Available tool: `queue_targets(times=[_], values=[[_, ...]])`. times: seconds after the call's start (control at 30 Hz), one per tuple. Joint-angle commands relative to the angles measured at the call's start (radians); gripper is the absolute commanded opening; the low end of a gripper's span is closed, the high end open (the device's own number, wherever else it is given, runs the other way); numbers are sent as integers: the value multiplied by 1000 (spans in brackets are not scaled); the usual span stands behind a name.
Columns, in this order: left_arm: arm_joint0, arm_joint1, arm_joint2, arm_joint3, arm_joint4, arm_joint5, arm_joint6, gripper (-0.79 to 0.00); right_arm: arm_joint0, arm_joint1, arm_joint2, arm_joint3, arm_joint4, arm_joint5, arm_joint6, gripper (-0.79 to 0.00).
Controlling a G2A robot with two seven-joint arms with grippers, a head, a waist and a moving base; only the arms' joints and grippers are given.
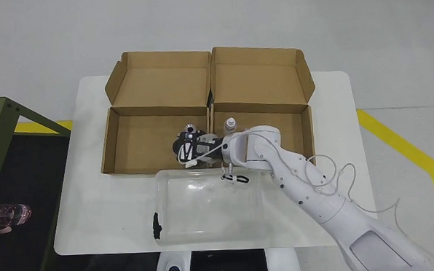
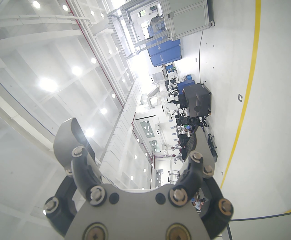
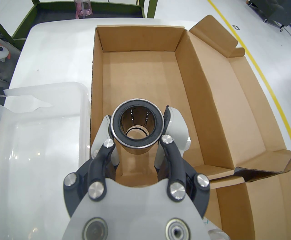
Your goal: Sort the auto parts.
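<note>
The right gripper [image 3: 138, 123] hangs above the floor of the left cardboard box [image 3: 141, 75], jaws clamped on a steel linear bearing [image 3: 137, 142]. A clear bin [image 3: 45, 141] sits just beside that box on the bench [image 3: 56, 45], and a second box [image 1: 261, 133] adjoins it. The left gripper [image 2: 134, 127] points upward with its jaws spread apart.

White table [image 1: 88, 177] bears left carton [image 1: 141, 142], right carton [image 1: 289, 125] and clear tub [image 1: 206, 216].

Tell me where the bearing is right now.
In the right wrist view, the bearing is clamped in the right tool above the left cardboard box, near the wall beside the clear plastic bin.
</note>
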State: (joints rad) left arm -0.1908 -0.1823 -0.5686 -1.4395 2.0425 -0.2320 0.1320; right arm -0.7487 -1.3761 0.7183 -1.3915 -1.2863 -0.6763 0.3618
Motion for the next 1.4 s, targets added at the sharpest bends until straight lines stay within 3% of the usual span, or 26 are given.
queue_targets(times=[0.0, 0.27, 0.47, 0.6, 0.8, 0.9, 1.0, 1.03, 1.07, 1.2, 1.37], values=[[0, 0, 0, 0, 0, 0, 0, 0, 5, -4, -5, 18, 2, 3, -1, -785], [0, 0, 0, 0, 0, 0, 0, 0, 18, -20, -26, 80, 0, 28, 0, -785], [0, 0, 0, 0, 0, 0, 0, 0, 26, -29, -33, 107, 0, 36, 1, -696], [0, 0, 0, 0, 0, 0, 0, 0, 31, -34, -36, 119, 1, 32, 8, -573], [0, 0, 0, 0, 0, 0, 0, 0, 34, -40, -39, 133, -1, 30, 17, -533], [0, 0, 0, 0, 0, 0, 0, 0, 35, -43, -39, 138, -3, 31, 20, -477], [0, 0, 0, 0, 0, 0, 0, 0, 34, -45, -40, 139, -5, 30, 23, -403], [0, 0, 0, 0, 0, 0, 0, 0, 34, -46, -40, 139, -8, 30, 23, -332], [0, 0, 0, 0, 0, 0, 0, 0, 33, -46, -40, 137, -9, 30, 24, -314], [0, 0, 0, 0, 0, 0, 0, 0, 30, -47, -35, 124, -16, 30, 25, -283], [0, 0, 0, 0, 0, 0, 0, 0, 26, -44, -19, 80, -21, 29, 22, -305]])
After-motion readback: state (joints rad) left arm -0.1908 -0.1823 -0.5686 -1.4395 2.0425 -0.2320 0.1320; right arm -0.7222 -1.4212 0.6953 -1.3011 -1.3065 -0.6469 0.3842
